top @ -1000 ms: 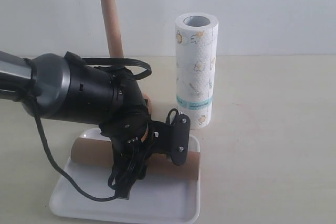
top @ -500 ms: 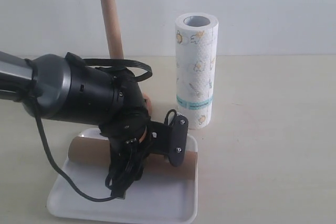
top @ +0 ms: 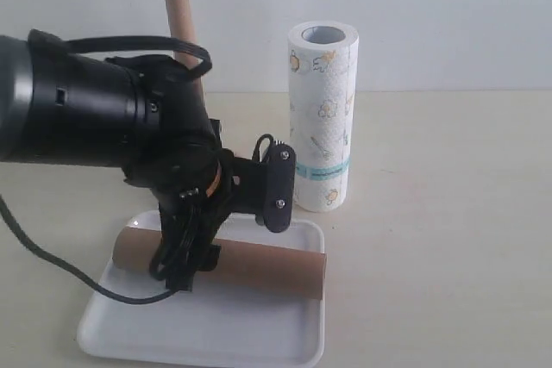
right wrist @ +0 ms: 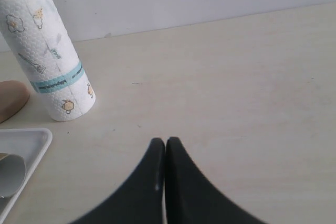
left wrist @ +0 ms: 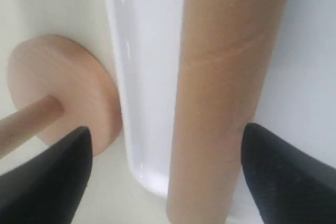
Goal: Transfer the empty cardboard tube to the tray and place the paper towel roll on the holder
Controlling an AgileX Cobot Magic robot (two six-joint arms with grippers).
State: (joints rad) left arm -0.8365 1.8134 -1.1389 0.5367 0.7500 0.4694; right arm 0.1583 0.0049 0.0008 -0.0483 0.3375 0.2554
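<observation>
The empty cardboard tube (top: pixel 259 266) lies on its side across the white tray (top: pixel 216 333). My left gripper (left wrist: pixel 166 129) hangs open just above it, its black fingertips (left wrist: pixel 262 156) apart from the tube (left wrist: pixel 226 77) and spanning the tray rim (left wrist: pixel 147 77). The holder's round base (left wrist: pixel 58 93) sits against the tray, with its rod (top: pixel 177 15) rising behind my left arm. The paper towel roll (top: pixel 323 118) stands upright on the table beside the tray's far corner. My right gripper (right wrist: pixel 165 142) is shut and empty over bare table, well away from the roll (right wrist: pixel 47 61).
My bulky black left arm (top: pixel 95 114) and its cable hide most of the holder and part of the tray in the exterior view. A white wall runs along the back of the beige table (top: pixel 448 213).
My left arm has risen off the tube, which stays on the tray and now shows along most of its length. The tray shifted slightly left.
</observation>
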